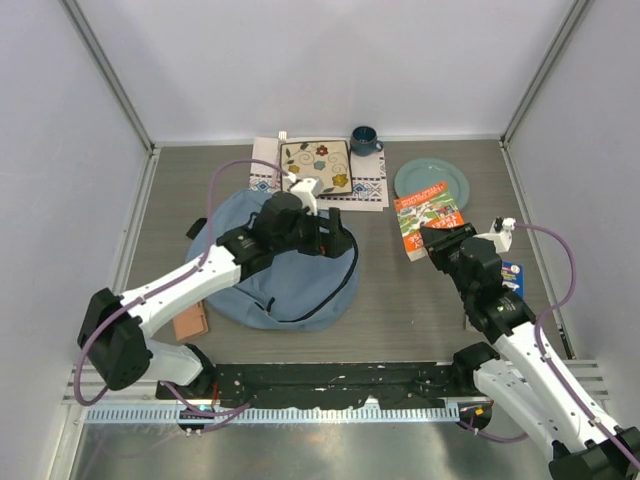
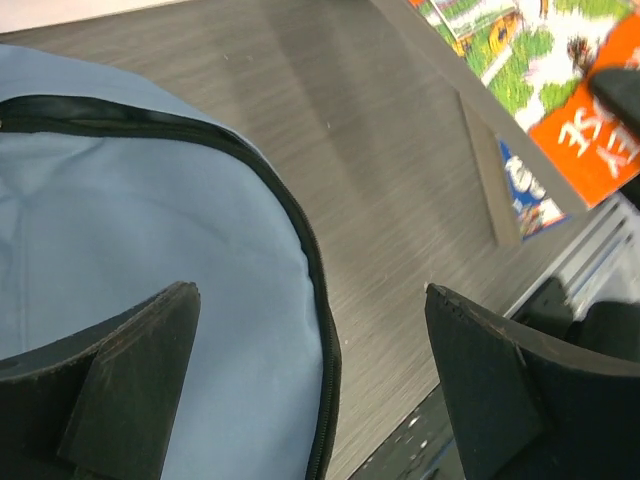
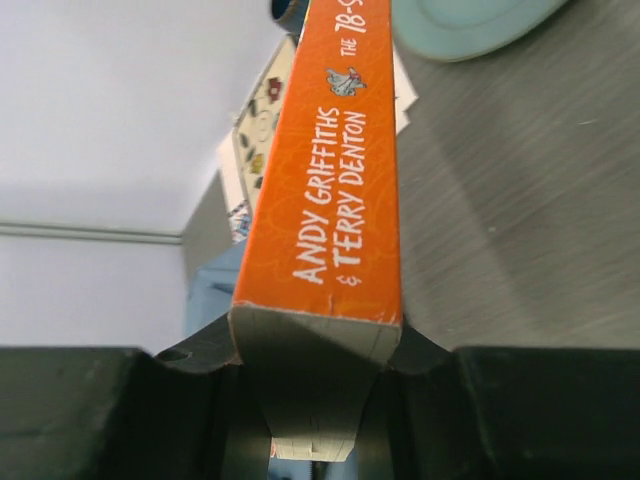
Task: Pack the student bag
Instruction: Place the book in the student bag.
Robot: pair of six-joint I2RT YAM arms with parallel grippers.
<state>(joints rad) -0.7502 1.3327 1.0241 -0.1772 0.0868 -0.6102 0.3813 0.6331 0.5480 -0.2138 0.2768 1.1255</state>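
The student bag (image 1: 270, 280) lies flat on the table, light blue with a dark zipper line (image 2: 300, 240) along its edge. My left gripper (image 1: 337, 234) hovers over the bag's upper right edge. It is open wide, with nothing between its fingers (image 2: 130, 370), and spans the zipper and bare table (image 2: 308, 292). An orange-spined book (image 1: 428, 222) is held tilted in the air right of the bag. My right gripper (image 1: 438, 243) is shut on the book's near end, both jaws pressed against the covers (image 3: 318, 350). The spine (image 3: 335, 170) faces the wrist camera.
A teal plate (image 1: 432, 180) sits behind the book and a dark blue mug (image 1: 365, 138) at the back. A patterned mat (image 1: 322, 168) lies behind the bag. A brown flat item (image 1: 190, 322) lies left of the bag, a small blue booklet (image 1: 512, 275) at the right.
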